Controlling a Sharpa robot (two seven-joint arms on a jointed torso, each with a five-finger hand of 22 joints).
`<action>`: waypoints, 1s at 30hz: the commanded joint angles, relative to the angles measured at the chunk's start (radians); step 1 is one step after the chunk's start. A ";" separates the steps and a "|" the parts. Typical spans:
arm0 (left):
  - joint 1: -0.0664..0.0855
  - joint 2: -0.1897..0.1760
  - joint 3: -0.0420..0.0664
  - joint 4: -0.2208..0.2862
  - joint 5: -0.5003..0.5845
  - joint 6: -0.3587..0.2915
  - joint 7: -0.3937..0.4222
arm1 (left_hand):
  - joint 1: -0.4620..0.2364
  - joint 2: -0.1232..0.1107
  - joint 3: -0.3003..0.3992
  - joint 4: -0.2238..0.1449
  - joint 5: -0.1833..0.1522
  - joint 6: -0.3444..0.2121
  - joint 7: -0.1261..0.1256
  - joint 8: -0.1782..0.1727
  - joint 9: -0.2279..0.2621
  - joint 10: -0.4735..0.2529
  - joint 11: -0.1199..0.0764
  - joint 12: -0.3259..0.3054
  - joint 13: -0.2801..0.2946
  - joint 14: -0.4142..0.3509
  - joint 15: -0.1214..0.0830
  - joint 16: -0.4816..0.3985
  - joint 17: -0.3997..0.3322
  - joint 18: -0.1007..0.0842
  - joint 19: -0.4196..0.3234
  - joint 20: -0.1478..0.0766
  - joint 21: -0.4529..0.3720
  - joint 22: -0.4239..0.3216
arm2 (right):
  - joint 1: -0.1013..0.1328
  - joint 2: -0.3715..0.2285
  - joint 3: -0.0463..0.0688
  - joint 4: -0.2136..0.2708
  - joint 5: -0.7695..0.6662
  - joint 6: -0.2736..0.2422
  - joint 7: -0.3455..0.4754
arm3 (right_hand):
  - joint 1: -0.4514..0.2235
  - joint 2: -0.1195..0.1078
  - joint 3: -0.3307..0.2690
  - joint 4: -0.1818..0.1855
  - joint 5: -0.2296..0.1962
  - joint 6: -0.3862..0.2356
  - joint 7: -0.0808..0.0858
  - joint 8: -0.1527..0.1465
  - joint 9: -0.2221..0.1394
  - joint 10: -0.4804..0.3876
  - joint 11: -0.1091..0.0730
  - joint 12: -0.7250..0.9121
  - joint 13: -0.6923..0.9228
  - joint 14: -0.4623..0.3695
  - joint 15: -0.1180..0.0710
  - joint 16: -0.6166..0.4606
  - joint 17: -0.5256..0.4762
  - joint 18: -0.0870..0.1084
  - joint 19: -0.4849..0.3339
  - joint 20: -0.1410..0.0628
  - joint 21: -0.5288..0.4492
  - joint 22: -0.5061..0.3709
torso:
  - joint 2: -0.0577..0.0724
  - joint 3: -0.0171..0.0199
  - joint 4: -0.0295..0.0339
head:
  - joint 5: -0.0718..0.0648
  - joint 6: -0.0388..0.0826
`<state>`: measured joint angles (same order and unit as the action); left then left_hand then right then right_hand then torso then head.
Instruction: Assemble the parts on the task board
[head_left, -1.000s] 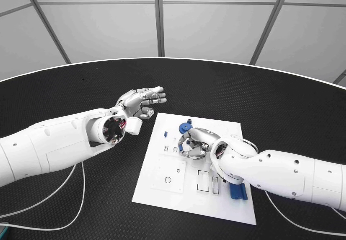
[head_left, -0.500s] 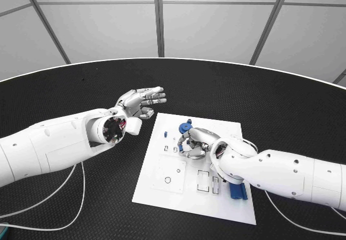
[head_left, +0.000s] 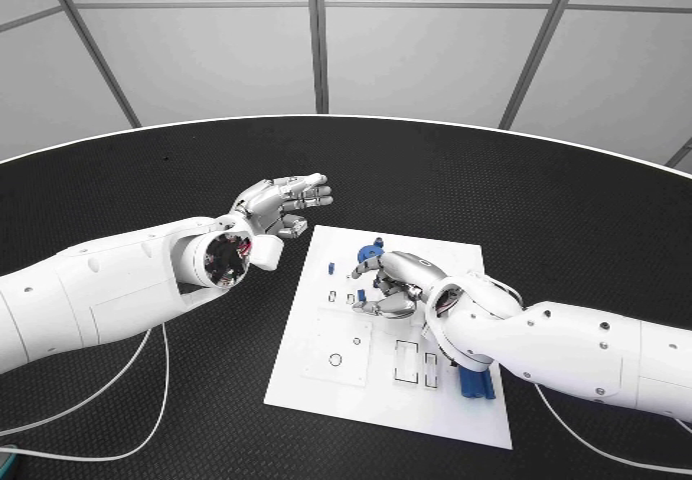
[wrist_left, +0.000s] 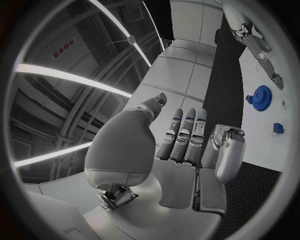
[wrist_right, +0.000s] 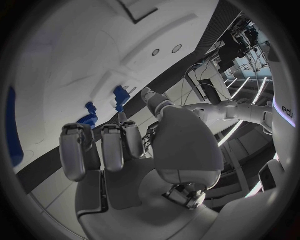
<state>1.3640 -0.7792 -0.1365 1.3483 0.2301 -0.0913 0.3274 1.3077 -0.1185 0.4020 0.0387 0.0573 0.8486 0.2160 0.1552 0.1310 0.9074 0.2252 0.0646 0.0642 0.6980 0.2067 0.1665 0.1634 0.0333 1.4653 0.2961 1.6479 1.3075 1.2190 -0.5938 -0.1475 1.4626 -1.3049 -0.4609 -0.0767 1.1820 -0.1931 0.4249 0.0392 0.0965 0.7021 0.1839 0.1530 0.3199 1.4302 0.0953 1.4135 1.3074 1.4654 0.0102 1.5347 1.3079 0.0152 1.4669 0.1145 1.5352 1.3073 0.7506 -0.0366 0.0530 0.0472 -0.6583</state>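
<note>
The white task board (head_left: 361, 385) lies in the middle of the black tabletop (head_left: 548, 200), its long side running from about twelve o'clock down toward five o'clock in the head view. The right robot hand (head_left: 387, 285) hangs over the upper half of the board with its fingers curled loosely downward and parted; nothing can be seen held in them, though the head view hides the fingertips' undersides and the right wrist view shows the fingers (wrist_right: 103, 147) bent in with no part between them. Just beyond that hand, toward twelve o'clock, a blue gear (head_left: 374, 253) sits on the board near its far edge, and a small blue peg (head_left: 330, 268) stands at about ten o'clock from the hand. At five o'clock from the hand, close beside the right forearm, a long blue block (head_left: 475, 383) lies along the board's right edge. Dark rectangular outlines (head_left: 415, 362) are marked in the board's middle. The left robot hand (head_left: 286, 203) is raised off the board at about eleven o'clock from it, above the bare tabletop, with its fingers extended, slightly apart and holding nothing; the left wrist view shows the same gear (wrist_left: 259, 95) well apart from its fingertips (wrist_left: 187, 120).
</note>
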 joint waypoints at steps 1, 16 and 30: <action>0.000 0.000 0.000 0.000 0.000 0.010 -0.003 | -0.001 -0.014 0.000 0.006 -0.002 -0.017 0.051 0.002 0.001 -0.030 0.008 -0.007 -0.003 -0.122 0.015 -0.047 -0.028 0.015 0.058 0.003 0.056 0.040 | 0.000 -0.024 0.000 0.030 0.014 -0.018 0.041 | 0.026 0.006 -0.050 0.016 -0.004 -0.021 -0.004 -0.003 -0.009 -0.019 -0.001 -0.020 0.099 0.076 0.006 -0.012 0.141 0.002 0.071 0.004 -0.016 0.211 | -0.002 0.0004 -0.0010 | 0.000 0.001; -0.001 -0.005 0.000 0.001 -0.016 0.011 -0.015 | 0.025 -0.008 -0.185 0.123 0.001 -0.220 0.015 -0.048 -0.019 -0.440 -0.028 -0.016 -0.017 -0.430 0.074 -0.124 -0.093 0.018 0.060 -0.002 0.052 0.000 | 0.009 -0.186 0.002 0.213 0.124 -0.089 0.148 | 0.081 0.037 -0.126 0.054 0.015 0.032 -0.008 0.045 -0.004 -0.034 -0.006 -0.036 0.078 0.065 0.001 -0.035 0.097 0.013 0.051 -0.001 -0.054 0.175 | -0.011 0.0002 -0.0012 | -0.002 0.007; -0.005 -0.021 0.000 0.002 -0.101 0.015 -0.069 | 0.108 0.086 -0.108 0.102 0.000 0.205 -0.084 0.236 0.136 0.318 -0.153 0.347 0.143 0.540 -0.176 0.486 0.228 -0.033 0.106 0.005 -0.077 0.263 | 0.074 -0.373 0.002 0.245 0.331 -0.142 0.178 | 0.094 0.042 -0.130 0.069 0.031 0.074 -0.011 0.075 -0.002 -0.036 -0.009 -0.044 0.069 0.060 -0.003 -0.049 0.075 0.017 0.043 -0.005 -0.072 0.159 | -0.017 0.0026 0.0000 | -0.014 0.010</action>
<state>1.3595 -0.7994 -0.1369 1.3500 0.1389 -0.0788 0.2679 1.4162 -0.0400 0.2900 0.1424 0.0573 1.0384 0.1417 0.3713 0.2538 1.2017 0.0843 0.3922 0.1973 1.2151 0.0399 0.6237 0.3766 0.0067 1.4653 0.2960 1.5731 1.3080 1.2894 -0.9401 -0.1459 1.7086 -0.9844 -0.6007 0.1015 1.2678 -0.1516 0.2956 0.1039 0.1231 0.7667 0.1731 0.2242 0.3163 1.3950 0.0876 1.3718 1.3080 1.4653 0.0101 1.4904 1.3076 0.0152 1.4669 0.1144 1.4675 1.3081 0.7375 -0.0361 0.0522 0.0362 -0.6468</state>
